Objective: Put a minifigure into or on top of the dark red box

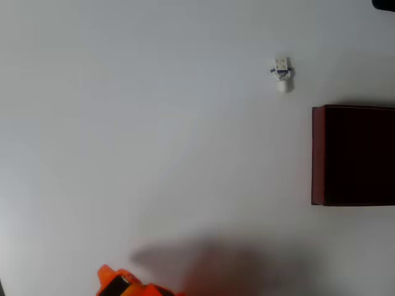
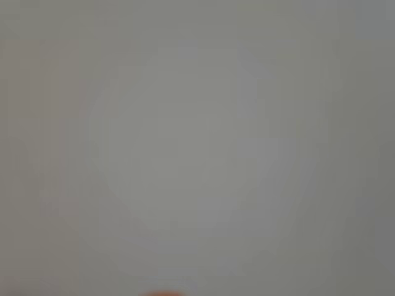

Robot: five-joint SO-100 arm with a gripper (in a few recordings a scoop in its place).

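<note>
The minifigure (image 1: 282, 74) lies on the white table in the overhead view, upper right of centre, a tiny white figure with a blue-and-dark mark across its torso. Below and to its right stands the dark red box (image 1: 318, 154), with thin red walls and a near-black inside, cut off by the right edge. An orange piece of my gripper (image 1: 118, 283) pokes in at the bottom edge, far from both. Its fingers cannot be made out. The wrist view is a blur of pale grey surface.
The white table (image 1: 154, 123) stretches bare between my arm and the figure. A soft shadow (image 1: 222, 262) lies right of the orange arm at the bottom. A dark object (image 1: 386, 4) clips the top right corner.
</note>
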